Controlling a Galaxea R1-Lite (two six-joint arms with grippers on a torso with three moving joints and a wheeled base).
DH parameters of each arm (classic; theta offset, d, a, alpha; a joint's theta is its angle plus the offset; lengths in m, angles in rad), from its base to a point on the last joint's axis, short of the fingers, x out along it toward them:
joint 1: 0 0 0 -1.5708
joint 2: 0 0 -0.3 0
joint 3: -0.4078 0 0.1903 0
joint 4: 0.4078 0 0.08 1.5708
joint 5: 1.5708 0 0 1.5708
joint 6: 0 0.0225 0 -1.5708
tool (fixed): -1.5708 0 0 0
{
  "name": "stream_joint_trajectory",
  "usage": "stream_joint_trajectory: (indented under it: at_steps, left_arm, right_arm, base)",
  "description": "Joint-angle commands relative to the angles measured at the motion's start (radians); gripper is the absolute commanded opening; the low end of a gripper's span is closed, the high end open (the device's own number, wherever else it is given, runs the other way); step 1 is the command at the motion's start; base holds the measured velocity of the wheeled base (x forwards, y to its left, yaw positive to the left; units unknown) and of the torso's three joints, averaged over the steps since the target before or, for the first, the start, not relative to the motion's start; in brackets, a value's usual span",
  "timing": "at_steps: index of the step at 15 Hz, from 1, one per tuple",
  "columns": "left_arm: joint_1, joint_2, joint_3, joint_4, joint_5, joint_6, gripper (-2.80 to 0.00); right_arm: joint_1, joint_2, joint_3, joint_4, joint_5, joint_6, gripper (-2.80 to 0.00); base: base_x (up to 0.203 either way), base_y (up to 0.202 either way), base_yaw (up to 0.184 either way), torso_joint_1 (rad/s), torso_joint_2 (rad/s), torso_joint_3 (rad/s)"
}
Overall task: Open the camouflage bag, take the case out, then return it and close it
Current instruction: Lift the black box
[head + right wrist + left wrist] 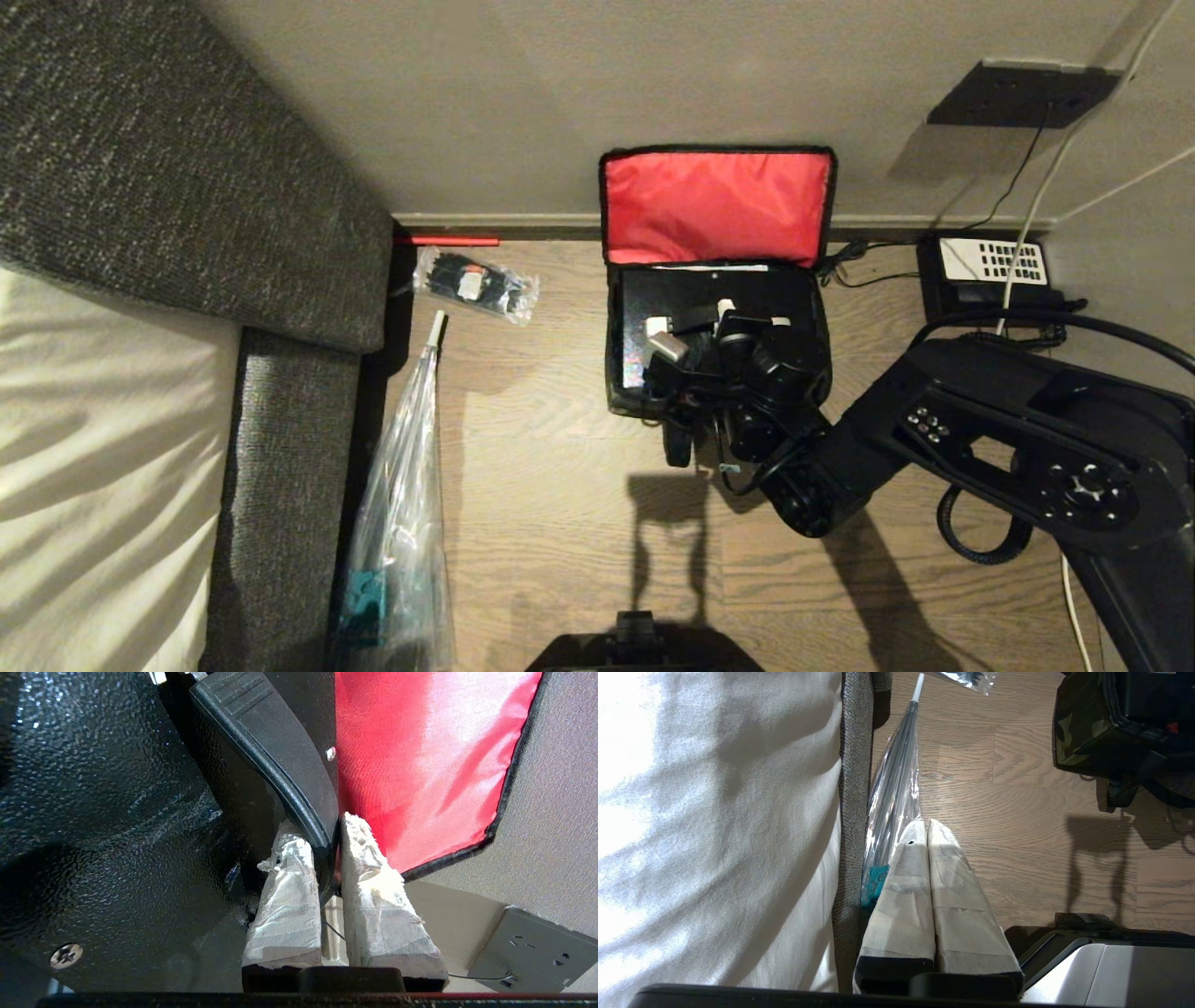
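The camouflage bag (812, 373) sits on the wood floor (560, 420) at the upper middle of the head frame, against the wall (523, 103), with its lid thrown back so the red lining (714, 205) faces the camera. Inside it lies the case (672, 299), black and pebbled, filling the opening. The right gripper (719, 322) reaches down into the bag from the lower right of the frame; in the right wrist picture its taped fingers (285, 896) are nearly closed and pinch the black bar handle (280, 760) of the case between them, close to the handle's end. The left gripper (927, 826) shows only in its own wrist picture, low in the middle, its pale taped fingers pressed together and holding nothing, hanging over the floor beside a clear plastic sleeve (401, 523) and the bed's white sheet (93, 467). A black desk telephone (990, 271) with a white keypad sits at the right edge of the head frame, and a small clear packet (476, 283) lies left of the bag. No brand, label or writing is legible on any item.
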Motion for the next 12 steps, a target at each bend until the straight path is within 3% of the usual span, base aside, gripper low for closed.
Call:
stream_joint_trajectory:
  at_steps: [1, 12]
  left_arm:
    - [0.0, -0.002, 0.0, 0.0, 0.0, -0.001, -2.8]
    - [0.0, -0.002, 0.0, 0.0, 0.0, -0.001, -2.8]
  right_arm:
    - [0.0, -0.003, 0.002, -0.008, -0.015, -0.007, -2.8]
    - [0.006, 0.003, -0.007, 0.003, -0.026, -0.009, -2.8]
  base:
    - [0.0, 0.0, 0.0, 0.0, 0.0, 0.0]
    - [0.0, 0.0, 0.0, 0.0, 0.0, 0.0]
